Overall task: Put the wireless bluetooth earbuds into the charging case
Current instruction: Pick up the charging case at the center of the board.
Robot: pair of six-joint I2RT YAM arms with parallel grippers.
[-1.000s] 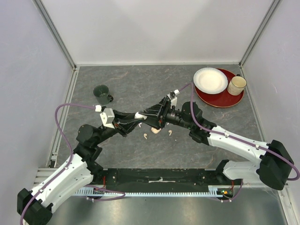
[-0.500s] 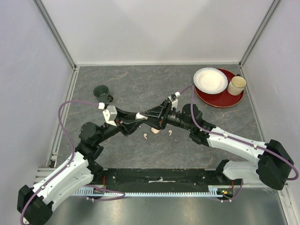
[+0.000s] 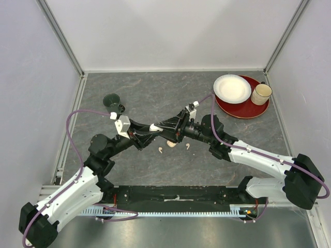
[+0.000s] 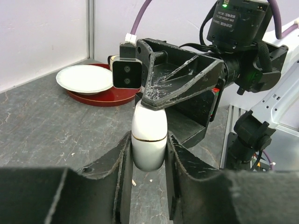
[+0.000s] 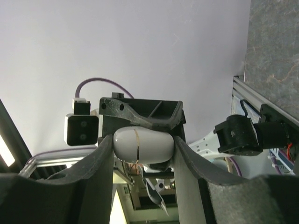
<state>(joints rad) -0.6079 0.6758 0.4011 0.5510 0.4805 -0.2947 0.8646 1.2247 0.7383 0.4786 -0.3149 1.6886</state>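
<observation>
Case [image 4: 148, 133]: lid shut, aloft, pinched by left tool [image 4: 148, 156] and right tool [image 5: 143, 151] together | earbuds [image 3: 163, 150]: loose on surface [image 3: 155, 98] beneath | handling: likely light, glossy, slippery; pinch gently across body.

Looking in, I count one white case [image 4: 149, 135], two earbuds and a larger round beige thing, though the last is half hidden under the arms [image 3: 258, 157] and hard to be sure of. There are two arms, each with one wrist camera [image 4: 127, 73], which makes two wrist cameras in all. For crockery I count one white plate [image 3: 231, 88], one red tray [image 3: 253, 110], one cream mug [image 3: 261, 93] and one dark green cup [image 3: 112, 101], four pieces together.
</observation>
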